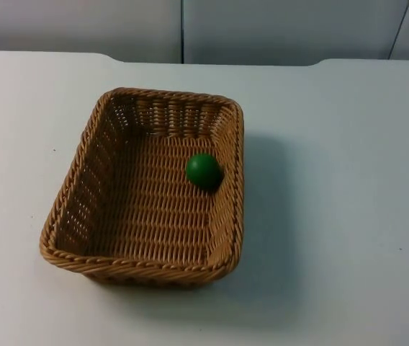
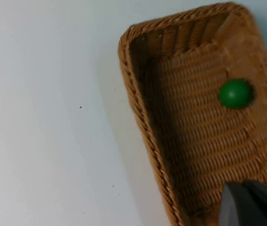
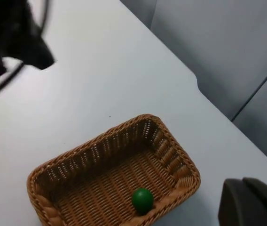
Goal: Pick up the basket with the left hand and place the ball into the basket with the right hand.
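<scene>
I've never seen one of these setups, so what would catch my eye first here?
A brown wicker basket stands in the middle of the white table. A bright green ball lies inside it, close against the wall on the robot's right side. Behind the table runs a grey partition wall.

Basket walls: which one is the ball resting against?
The long wall on the robot's right side. The green ball sits on the basket floor against that wall, nearer the far end; the other three walls are clear of it.

We see one black fingertip (image 2: 251,205) of the left tool, cut off at the edge; its jaws stay hidden.
</scene>
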